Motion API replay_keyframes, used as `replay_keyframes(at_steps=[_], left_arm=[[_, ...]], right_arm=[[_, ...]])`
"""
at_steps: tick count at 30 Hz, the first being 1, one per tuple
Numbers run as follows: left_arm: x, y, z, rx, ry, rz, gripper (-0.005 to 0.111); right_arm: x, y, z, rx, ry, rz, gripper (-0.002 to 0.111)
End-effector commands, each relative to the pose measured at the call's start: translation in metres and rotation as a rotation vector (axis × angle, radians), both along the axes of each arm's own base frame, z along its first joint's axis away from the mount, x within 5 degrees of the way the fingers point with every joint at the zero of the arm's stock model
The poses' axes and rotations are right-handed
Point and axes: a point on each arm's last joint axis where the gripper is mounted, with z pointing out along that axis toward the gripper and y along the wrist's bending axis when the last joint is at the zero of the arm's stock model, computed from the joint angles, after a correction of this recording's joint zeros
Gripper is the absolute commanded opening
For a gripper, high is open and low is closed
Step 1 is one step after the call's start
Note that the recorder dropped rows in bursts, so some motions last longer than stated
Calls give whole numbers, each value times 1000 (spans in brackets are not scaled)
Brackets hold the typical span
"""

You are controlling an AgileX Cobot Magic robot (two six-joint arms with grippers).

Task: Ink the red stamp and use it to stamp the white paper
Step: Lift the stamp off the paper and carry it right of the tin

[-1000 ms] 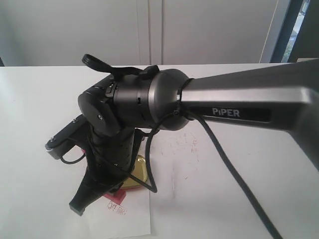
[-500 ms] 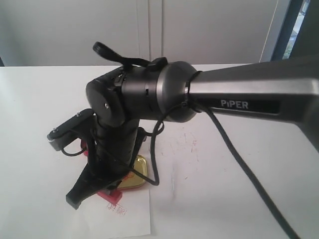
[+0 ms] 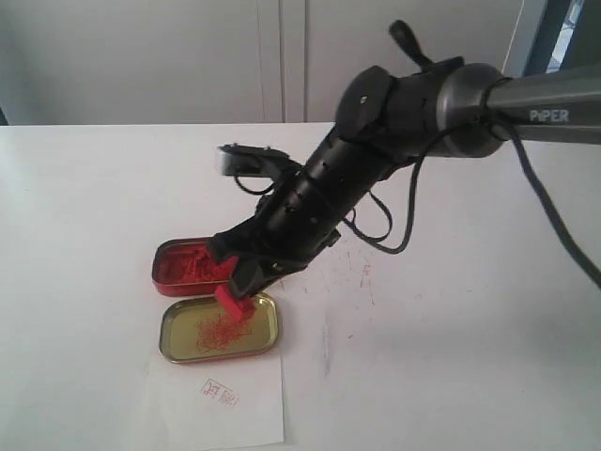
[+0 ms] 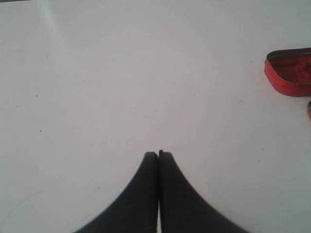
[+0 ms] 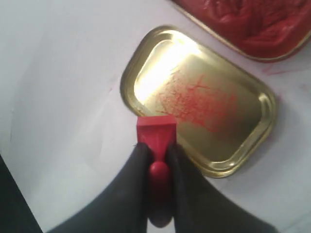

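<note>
Right wrist view gives the clearest look at the red stamp (image 5: pixel 155 133): its knobbed handle is clamped between the two dark fingers of the right gripper (image 5: pixel 156 151), and its square base sticks out past the fingertips. The long axis of the stamp runs in one line with the fingers.

In the exterior view the red stamp (image 3: pixel 230 303) hangs tilted, with the base pointing down toward about 7 o'clock. It is in the air over the 12 o'clock rim of the gold lid (image 3: pixel 221 329), which has red smears inside. I cannot tell if the base touches the lid.

The red tin (image 3: pixel 188 265) with the ink paste lies just beside the stamp at about 10 o'clock. The white paper (image 3: pixel 216 409) lies at 6 o'clock from the stamp, on the other side of the gold lid, and it bears a small red imprint (image 3: pixel 219 392).

The coming move goes neither to 10 o'clock for ink nor across the lid to 6 o'clock for the paper: the stamp goes off to the right, to be put down on the bare table beside the red tin. As an imprint is there already, I judge the stamping at least partly done.

The left gripper (image 4: pixel 158 156) has its fingers pressed together with nothing between them, over the bare table (image 4: pixel 121 73) and well apart from the red tin. The right arm is clearly the nearer one.
</note>
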Motion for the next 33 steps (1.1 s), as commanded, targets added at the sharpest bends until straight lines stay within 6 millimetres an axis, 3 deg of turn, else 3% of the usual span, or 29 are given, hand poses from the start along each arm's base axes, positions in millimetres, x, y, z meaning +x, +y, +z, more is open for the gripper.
replay_keyframes(at_steps=[1,3,8,11,19,33], left_arm=[[0,0,-1,-12,-5,6,0],[0,0,-1,-12,-5,6,0],[0,0,-1,-12,-5,6,0],[0,0,-1,-12,-5,6,0],[0,0,-1,-12,-5,6,0],[0,0,-1,-12,-5,6,0]], right_arm=[[22,-39,-1,80,22,-102,0],[36,-65,-5,117,25,-191,0],[64,-95,-22,257,93,-372,0],[72,-93,-42,324,178,-450,0],[76,-87,-72,408,296,-496,0],[76,-87,-81,399,335,-528,0]])
